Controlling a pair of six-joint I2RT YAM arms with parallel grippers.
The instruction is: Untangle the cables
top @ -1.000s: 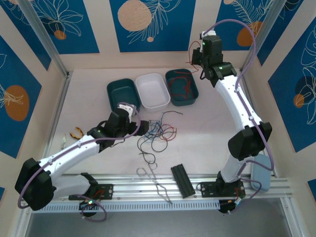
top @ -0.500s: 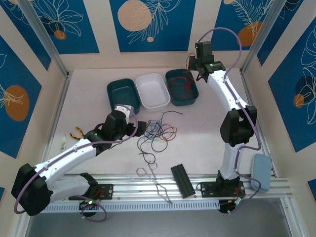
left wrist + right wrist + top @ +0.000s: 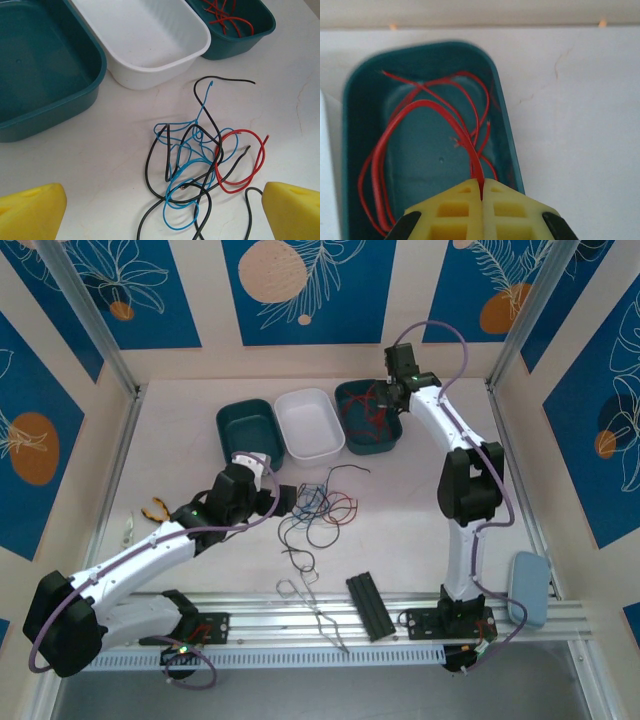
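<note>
Top external: pale table (image 3: 420,530), blue-patterned walls (image 3: 310,300); left end effector (image 3: 290,498) spread, right end effector (image 3: 384,392) pinching red cable (image 3: 420,103)

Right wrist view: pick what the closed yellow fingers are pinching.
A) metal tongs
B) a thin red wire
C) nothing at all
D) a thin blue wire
B: the right gripper is shut on a thin red wire, which runs out from between its yellow fingers and loops down into the dark teal plastic tray.
</note>
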